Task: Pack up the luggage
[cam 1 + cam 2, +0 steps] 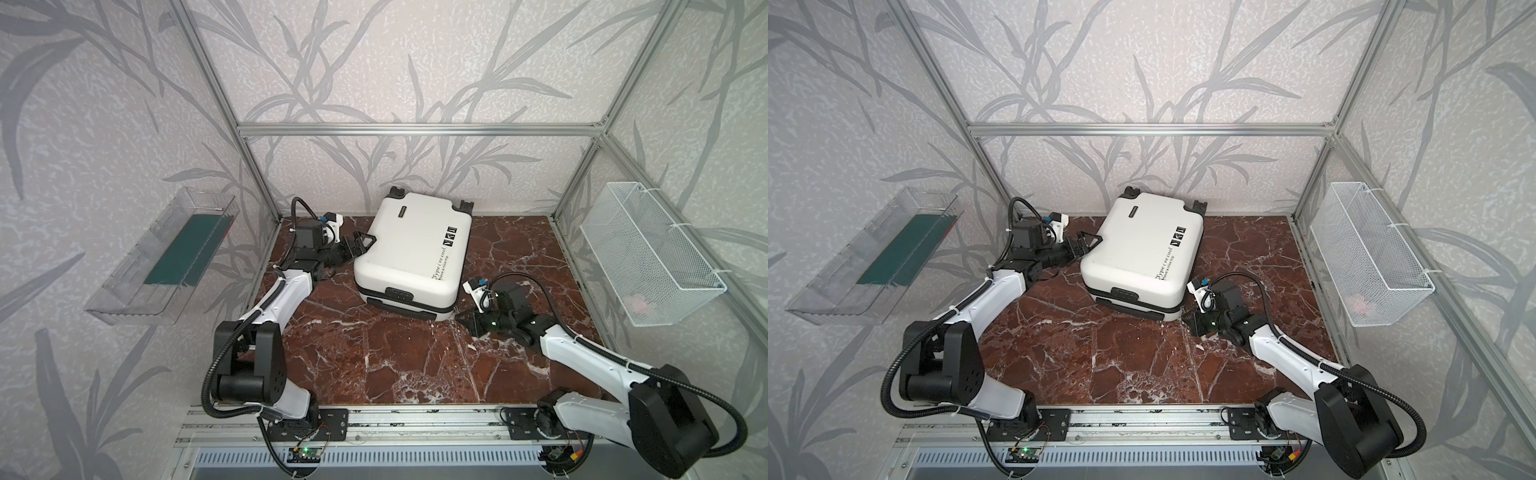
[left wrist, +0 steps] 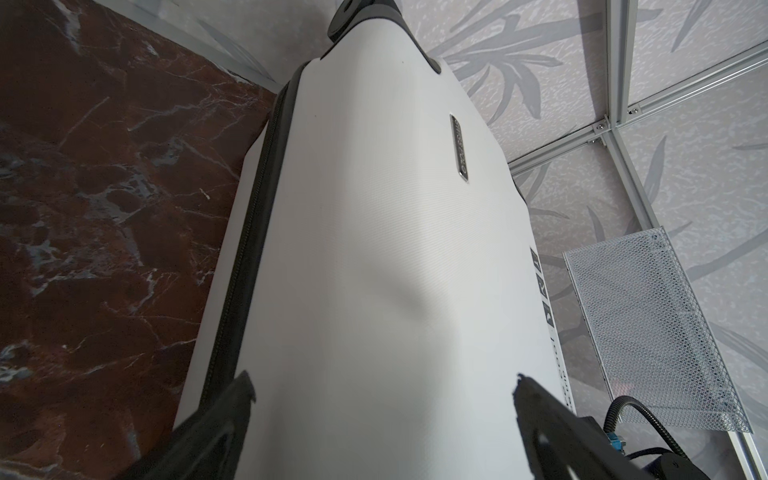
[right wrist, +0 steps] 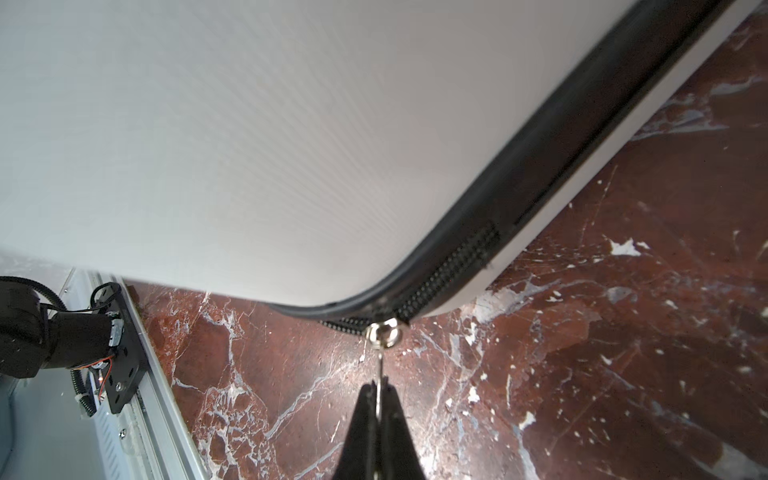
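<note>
One tabletop (image 1: 374, 365), reddish-brown marble pattern with white veins; carries the luggage and both arms.

One luggage (image 1: 415, 253) (image 1: 1142, 253), a small white hard-shell suitcase. It lies flat and closed at the back middle of the tabletop in both top views, black wheels (image 1: 397, 192) toward the rear wall and black printed text along its right side.

One wire mesh basket (image 1: 648, 257), white, hung on the right wall, well apart from the luggage.

One clear plastic tray (image 1: 166, 257), on the left wall, with a dark green flat item inside.

One left gripper (image 1: 360, 244) (image 2: 382, 386), fingers spread wide at the luggage's left edge. Contact with the shell cannot be told.

One right gripper (image 1: 461, 319) (image 3: 377, 390), at the luggage's near right corner, fingers pressed together and pinching the zipper pull.

One zipper seam (image 3: 519, 187), black, running round that corner.

One logo plate (image 2: 459, 147), a narrow metal strip on the lid near the wheel end.

One zipper pull (image 3: 384, 332), a silver ring and tab, just beside the corner seam.
</note>
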Available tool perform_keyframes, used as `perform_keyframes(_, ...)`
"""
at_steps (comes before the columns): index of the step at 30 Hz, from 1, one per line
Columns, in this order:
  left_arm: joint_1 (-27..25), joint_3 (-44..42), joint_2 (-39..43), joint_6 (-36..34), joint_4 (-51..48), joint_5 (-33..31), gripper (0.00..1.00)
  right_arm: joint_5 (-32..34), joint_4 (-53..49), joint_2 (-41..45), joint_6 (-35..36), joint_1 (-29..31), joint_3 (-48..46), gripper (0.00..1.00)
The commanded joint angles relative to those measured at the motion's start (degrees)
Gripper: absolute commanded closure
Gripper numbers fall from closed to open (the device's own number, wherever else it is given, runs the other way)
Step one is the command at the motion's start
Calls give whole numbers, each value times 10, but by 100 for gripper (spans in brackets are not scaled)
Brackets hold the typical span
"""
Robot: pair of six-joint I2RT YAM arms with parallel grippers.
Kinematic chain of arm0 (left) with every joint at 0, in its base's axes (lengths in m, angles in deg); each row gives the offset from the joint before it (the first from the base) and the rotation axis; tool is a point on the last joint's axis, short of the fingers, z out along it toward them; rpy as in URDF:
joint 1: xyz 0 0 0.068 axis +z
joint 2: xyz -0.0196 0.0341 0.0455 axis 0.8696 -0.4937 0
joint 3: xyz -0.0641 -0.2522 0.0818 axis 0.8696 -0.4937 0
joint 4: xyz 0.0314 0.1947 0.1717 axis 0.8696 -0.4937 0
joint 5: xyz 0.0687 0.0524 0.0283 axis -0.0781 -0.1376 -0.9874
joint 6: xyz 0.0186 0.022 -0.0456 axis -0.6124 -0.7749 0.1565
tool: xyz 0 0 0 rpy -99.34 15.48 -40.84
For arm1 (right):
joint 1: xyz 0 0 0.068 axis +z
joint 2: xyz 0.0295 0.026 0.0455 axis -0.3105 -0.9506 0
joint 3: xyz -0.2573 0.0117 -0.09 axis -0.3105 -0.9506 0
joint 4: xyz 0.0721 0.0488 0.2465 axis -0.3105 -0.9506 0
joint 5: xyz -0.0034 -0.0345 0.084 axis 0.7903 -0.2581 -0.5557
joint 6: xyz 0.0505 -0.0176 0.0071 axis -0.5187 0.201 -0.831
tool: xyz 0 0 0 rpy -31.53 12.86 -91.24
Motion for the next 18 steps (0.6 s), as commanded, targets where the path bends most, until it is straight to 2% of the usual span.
perform_keyframes(1, -1, -5, -3, 12, 19, 12, 1, 4, -58, 11, 3, 11, 11, 100)
perform_keyframes(12, -17, -84, 53, 37, 27, -24, 1, 7, -59, 11, 4, 23, 18, 100)
perform_keyframes(18, -49, -96, 67, 36, 31, -32, 1, 15, -48, 8, -1, 52, 18, 100)
